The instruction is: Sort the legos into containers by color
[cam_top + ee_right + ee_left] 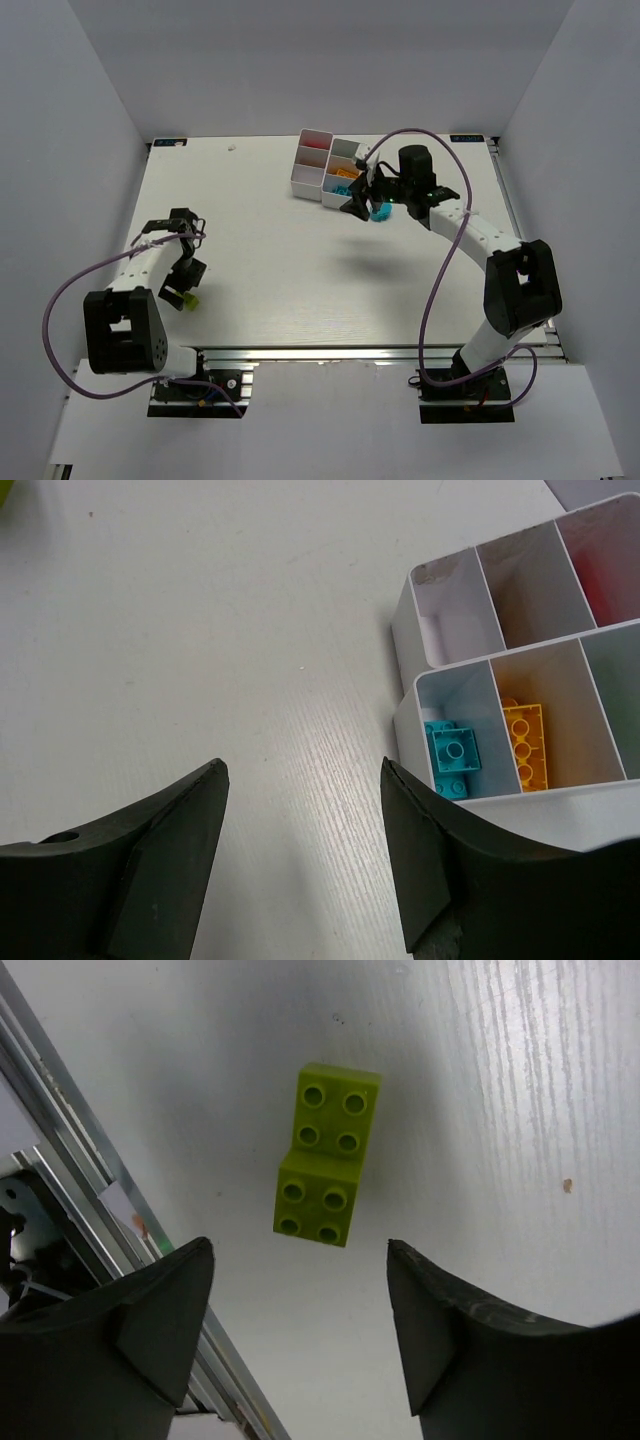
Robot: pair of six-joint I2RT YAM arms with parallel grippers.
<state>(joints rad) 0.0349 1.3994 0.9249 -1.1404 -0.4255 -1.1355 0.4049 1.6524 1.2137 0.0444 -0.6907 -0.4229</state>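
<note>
A lime lego [325,1155], two bricks joined in a step, lies studs-up on the white table close to the near left edge. My left gripper [298,1247] hovers just short of it, open, with nothing between the fingers. In the top view the left gripper [181,290] and the lime lego [191,299] sit side by side. My right gripper [304,766] stands open and empty over bare table beside the containers [405,630]. In the containers, one bin holds a cyan lego [452,755], the neighbouring bin an orange lego [525,745], and a far bin shows red [610,580].
An aluminium rail [60,1150] runs along the table edge in front of the lime lego. The containers [304,181] stand at the back centre of the table, with the right gripper [360,203] at their front right corner. Grey walls enclose the table.
</note>
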